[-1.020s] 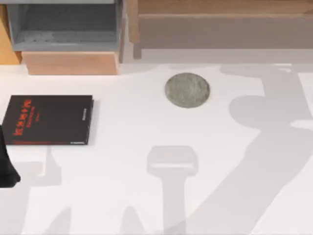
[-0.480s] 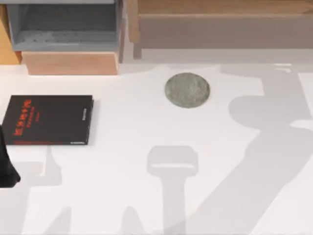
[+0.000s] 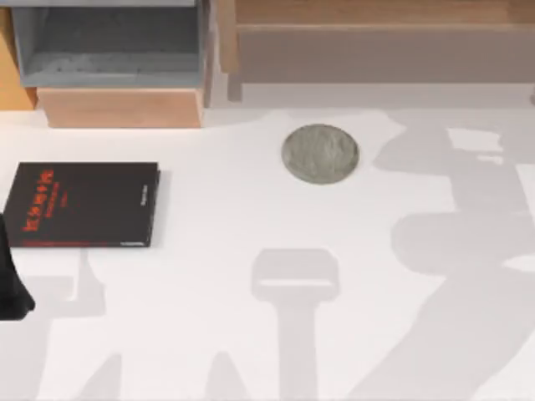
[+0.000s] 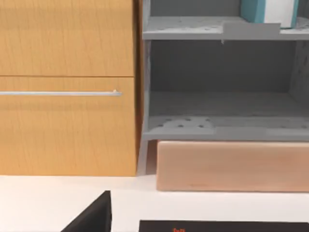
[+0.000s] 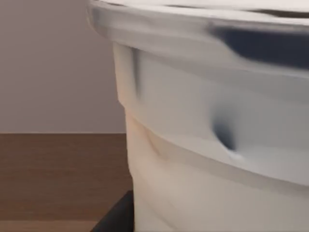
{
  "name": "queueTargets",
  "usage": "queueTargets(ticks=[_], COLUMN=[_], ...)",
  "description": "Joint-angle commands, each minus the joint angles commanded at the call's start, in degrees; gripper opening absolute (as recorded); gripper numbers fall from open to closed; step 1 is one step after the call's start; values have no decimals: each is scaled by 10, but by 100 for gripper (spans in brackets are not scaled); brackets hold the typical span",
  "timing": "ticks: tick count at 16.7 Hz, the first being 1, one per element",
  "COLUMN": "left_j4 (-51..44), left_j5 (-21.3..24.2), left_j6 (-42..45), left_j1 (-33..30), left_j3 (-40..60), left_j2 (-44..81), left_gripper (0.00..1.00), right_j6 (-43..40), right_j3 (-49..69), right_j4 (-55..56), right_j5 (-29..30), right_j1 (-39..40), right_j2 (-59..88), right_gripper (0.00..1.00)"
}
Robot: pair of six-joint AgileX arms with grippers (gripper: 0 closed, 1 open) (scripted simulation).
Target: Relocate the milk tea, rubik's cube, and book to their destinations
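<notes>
Close up against the right arm's wrist camera: the milk tea (image 5: pixel 203 159), just ahead of the right gripper. Cannot tell whether open or clamped on the cup. Along the cup's lower wall, touching it, a dark slanted edge (image 5: pixel 115 215). White lid with a broad rim and a dark bluish patch on it; below the rim a pale, cream-coloured wall with a small dent. Behind the cup, a brown wooden surface (image 5: pixel 58 174) under a plain grey-mauve wall.

Over at the top view's left edge, below the middle, the dark bulk of the left arm (image 3: pixel 12 288), parked. Cannot tell the left gripper's state either. Ahead of its wrist camera, a dark wedge (image 4: pixel 91 217) beside the far edge of a black book with red lettering (image 4: pixel 222 226). Beyond that, a pale wooden block (image 4: pixel 231 166) under a grey open cabinet (image 4: pixel 222 128). On the cabinet's upper shelf, the book (image 4: pixel 258 9), teal-blue cover with a pale edge, standing upright. Next to the cabinet, an orange-wood drawer front with a thin metal handle (image 4: pixel 60 93).

In the top view, black book flat at left of centre, round grey coaster (image 3: pixel 320 154) above the middle, well apart from it, and broad arm shadows across the white table (image 3: pixel 217 251) at right.
</notes>
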Motion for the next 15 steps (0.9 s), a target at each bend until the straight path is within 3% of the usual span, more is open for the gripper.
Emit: queueTargets(ticks=[9, 12, 15], left_j4=[0, 0, 0], left_j5=[0, 0, 0], left_j6=[0, 0, 0], left_j1=[0, 0, 0], left_j3=[0, 0, 0], left_j2=[0, 0, 0], left_gripper=[100, 100, 100], right_j6=[5, 37, 78], right_j3=[-50, -50, -54], right_j4=[14, 25, 42], right_j5=[-1, 48, 132], right_j1=[0, 56, 165], right_j2=[-40, -48, -47], right_gripper=[0, 0, 0])
